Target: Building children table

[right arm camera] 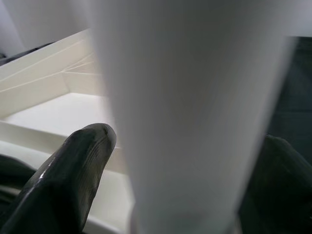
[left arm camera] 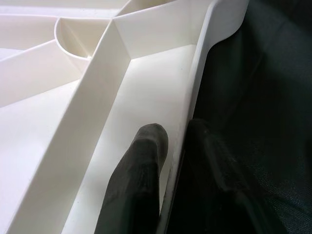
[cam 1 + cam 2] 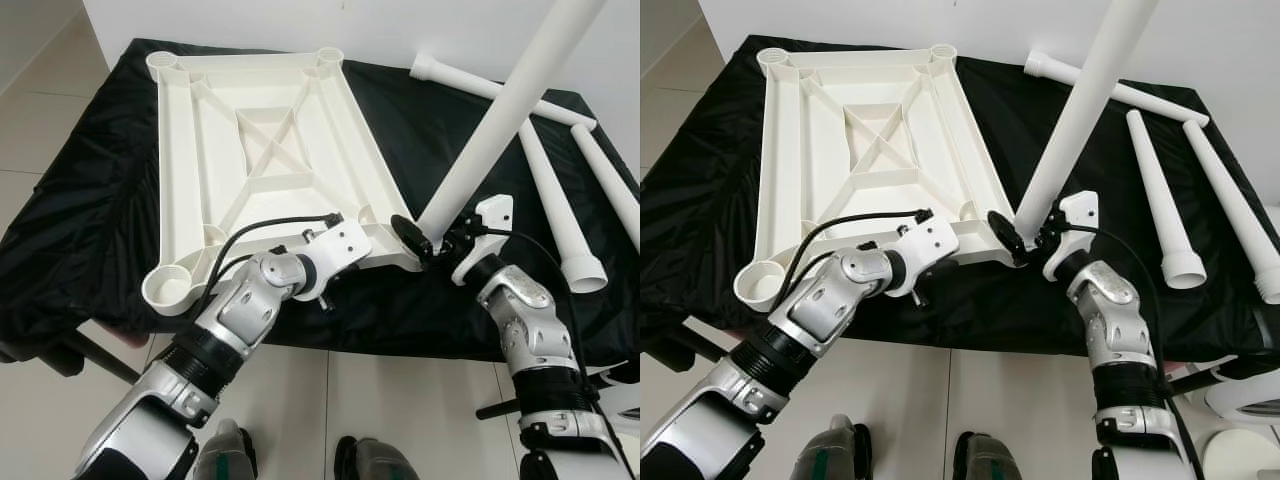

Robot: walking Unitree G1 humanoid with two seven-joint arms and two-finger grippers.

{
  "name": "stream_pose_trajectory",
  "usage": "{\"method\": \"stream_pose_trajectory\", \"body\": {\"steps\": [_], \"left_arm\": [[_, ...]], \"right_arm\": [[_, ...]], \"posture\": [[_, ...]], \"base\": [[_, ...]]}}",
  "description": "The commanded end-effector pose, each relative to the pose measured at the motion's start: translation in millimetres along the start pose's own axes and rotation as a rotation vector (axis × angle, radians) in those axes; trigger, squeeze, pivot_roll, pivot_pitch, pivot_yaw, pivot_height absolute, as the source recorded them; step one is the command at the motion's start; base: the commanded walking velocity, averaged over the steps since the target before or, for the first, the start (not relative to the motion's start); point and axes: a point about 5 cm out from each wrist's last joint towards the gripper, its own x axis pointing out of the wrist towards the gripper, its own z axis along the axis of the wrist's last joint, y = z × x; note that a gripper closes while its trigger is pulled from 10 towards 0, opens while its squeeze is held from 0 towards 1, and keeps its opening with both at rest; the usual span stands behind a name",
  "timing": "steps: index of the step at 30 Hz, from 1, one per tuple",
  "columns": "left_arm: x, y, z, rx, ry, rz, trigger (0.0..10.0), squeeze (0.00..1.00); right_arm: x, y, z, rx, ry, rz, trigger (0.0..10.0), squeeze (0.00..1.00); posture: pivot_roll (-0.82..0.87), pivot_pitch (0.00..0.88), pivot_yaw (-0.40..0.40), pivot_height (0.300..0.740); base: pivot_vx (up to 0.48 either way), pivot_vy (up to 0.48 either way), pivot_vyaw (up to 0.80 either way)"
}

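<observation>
While the upturned white tabletop [image 3: 265,150] lies ribs-up on the black cloth [image 3: 80,210] that covers the work table, we see our left gripper [image 2: 170,161] pinching its near rim, one black finger [image 2: 139,180] inside the channel and the other outside against the cloth. Further right, our right gripper [image 3: 432,240] is closed around the lower end of a white table leg [image 3: 500,120], which leans up and away from the tabletop's near right corner. Beyond it, three more white legs [image 3: 555,205] lie loose on the cloth, well apart from the tabletop.
</observation>
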Motion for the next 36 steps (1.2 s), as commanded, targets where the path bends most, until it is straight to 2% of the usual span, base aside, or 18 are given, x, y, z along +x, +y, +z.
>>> {"method": "stream_pose_trajectory", "body": {"steps": [1, 9, 10, 11, 12, 24, 25, 26, 27, 28, 31, 33, 36], "left_arm": [[5.5, -8.8, 4.5, 0.022, -0.016, -0.068, 10.0, 0.0], [5.4, -8.2, 4.5, 0.025, -0.015, -0.069, 10.0, 0.0], [5.5, -8.0, 4.5, 0.024, -0.015, -0.068, 10.0, 0.0], [5.5, -8.0, 4.5, 0.024, -0.015, -0.068, 10.0, 0.0], [5.6, -8.1, 4.8, 0.024, -0.016, -0.068, 10.0, 0.0], [5.7, -8.9, 4.5, 0.024, -0.017, -0.07, 10.0, 0.0], [5.8, -9.1, 4.5, 0.024, -0.017, -0.071, 10.0, 0.0], [5.8, -9.1, 4.5, 0.024, -0.017, -0.071, 10.0, 0.0], [5.7, -9.5, 4.4, 0.024, -0.017, -0.072, 10.0, 0.0], [5.7, -9.8, 4.1, 0.024, -0.016, -0.073, 10.0, 0.0], [5.7, -10.0, 3.9, 0.024, -0.016, -0.073, 10.0, 0.0], [5.6, -10.9, 3.6, 0.024, -0.016, -0.075, 10.0, 0.0], [5.6, -11.5, 3.5, 0.024, -0.016, -0.077, 10.0, 0.0]], "right_arm": [[-2.7, -2.5, -2.7, 0.005, 0.008, 0.011, 10.0, 0.0], [-2.5, -10.8, 1.0, -0.046, 0.031, 0.068, 10.0, 0.0], [-2.8, -12.2, 1.6, -0.041, 0.03, 0.073, 5.0, 0.0], [-2.8, -12.2, 1.6, -0.041, 0.03, 0.073, 5.0, 0.0], [-3.2, -14.0, 2.3, -0.04, 0.03, 0.08, 0.0, 0.0], [-5.9, -14.1, 0.8, -0.046, 0.028, 0.107, 0.0, 0.0], [-5.8, -11.7, -0.6, -0.036, 0.026, 0.101, 9.0, 0.0], [-5.8, -11.7, -0.6, -0.036, 0.026, 0.101, 9.0, 0.0], [-5.1, -7.7, -1.9, -0.017, 0.019, 0.099, 10.0, 0.0], [-3.9, -2.2, -2.9, -0.007, 0.009, 0.096, 10.0, 0.0], [-3.0, 1.4, -3.4, -0.001, 0.001, 0.096, 10.0, 0.0], [1.1, 8.7, -3.3, 0.016, -0.024, 0.056, 10.0, 0.0], [5.5, 11.5, -2.1, 0.029, -0.038, -0.006, 10.0, 0.0]], "posture": [[-0.02, 0.07, -0.05, 0.74], [-0.02, 0.071, -0.051, 0.74], [-0.02, 0.07, -0.051, 0.74], [-0.02, 0.07, -0.051, 0.74], [-0.02, 0.071, -0.052, 0.74], [-0.02, 0.072, -0.052, 0.74], [-0.02, 0.071, -0.052, 0.74], [-0.02, 0.071, -0.052, 0.74], [-0.02, 0.071, -0.053, 0.74], [-0.02, 0.072, -0.053, 0.74], [-0.02, 0.072, -0.053, 0.74], [-0.02, 0.07, -0.053, 0.74], [-0.02, 0.069, -0.053, 0.74]], "base": [[0.0, 0.0, 0.0], [0.0, 0.0, 0.0], [0.0, 0.0, 0.0], [0.0, 0.0, 0.0], [0.0, 0.0, 0.0], [0.0, 0.0, 0.0], [0.0, 0.0, 0.0], [0.0, 0.0, 0.0], [0.0, 0.0, 0.0], [0.0, 0.0, 0.0], [0.0, 0.0, 0.0], [0.0, 0.0, 0.0], [0.0, 0.0, 0.0]]}}
